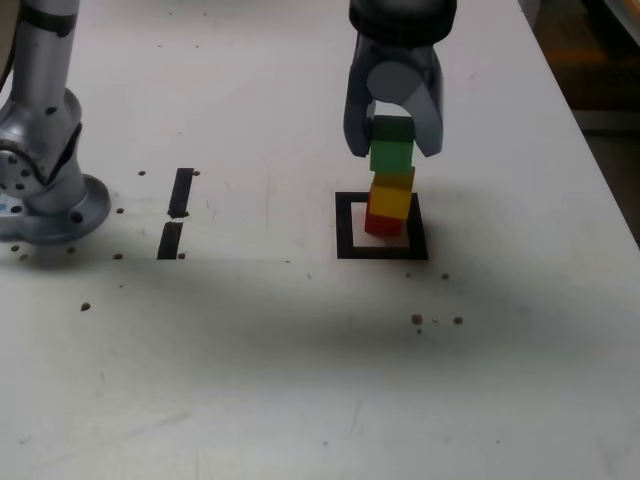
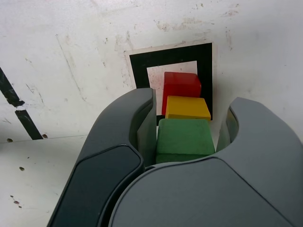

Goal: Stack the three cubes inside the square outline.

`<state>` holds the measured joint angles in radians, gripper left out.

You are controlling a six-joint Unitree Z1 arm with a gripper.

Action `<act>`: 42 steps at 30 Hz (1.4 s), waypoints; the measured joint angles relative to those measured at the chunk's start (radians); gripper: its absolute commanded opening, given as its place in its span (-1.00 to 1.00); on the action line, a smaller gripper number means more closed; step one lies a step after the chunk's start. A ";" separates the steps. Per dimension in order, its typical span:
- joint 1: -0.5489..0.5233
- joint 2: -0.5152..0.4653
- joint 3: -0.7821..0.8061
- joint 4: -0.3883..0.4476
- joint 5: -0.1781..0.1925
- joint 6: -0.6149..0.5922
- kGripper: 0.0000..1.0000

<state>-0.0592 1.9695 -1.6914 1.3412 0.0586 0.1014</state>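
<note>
Two cubes stand stacked in the square outline (image 1: 345, 225) (image 2: 142, 66), a black tape frame with a white centre. The red cube (image 1: 380, 224) (image 2: 181, 85) is at the bottom, the yellow cube (image 1: 392, 198) (image 2: 187, 109) sits on it, and the green cube (image 1: 390, 155) (image 2: 183, 137) is held above them. The stack leans slightly, each cube a little offset from the one below. My gripper (image 1: 395, 150) (image 2: 191, 101) comes down from above and is shut on the green cube, one grey finger on each side. The green cube is held just above the yellow one.
Two short black tape strips (image 1: 181, 192) (image 1: 170, 240) lie to the exterior view's left of the outline. The arm's silver base (image 1: 40, 170) stands at the far left. Small dark specks dot the white table. The table's edge (image 1: 600, 170) runs down the exterior view's right.
</note>
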 measured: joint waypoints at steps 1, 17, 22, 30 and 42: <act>0.000 0.000 0.001 -0.001 -0.001 0.000 -0.20; 0.000 0.002 0.013 -0.026 -0.020 0.015 0.41; 0.000 0.004 0.016 -0.032 -0.020 0.025 0.61; 0.000 -0.006 0.027 -0.037 -0.005 0.030 0.88; 0.013 -0.188 0.148 -0.029 0.046 0.010 0.94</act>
<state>-0.0466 1.7819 -1.5433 1.3118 0.1044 0.1118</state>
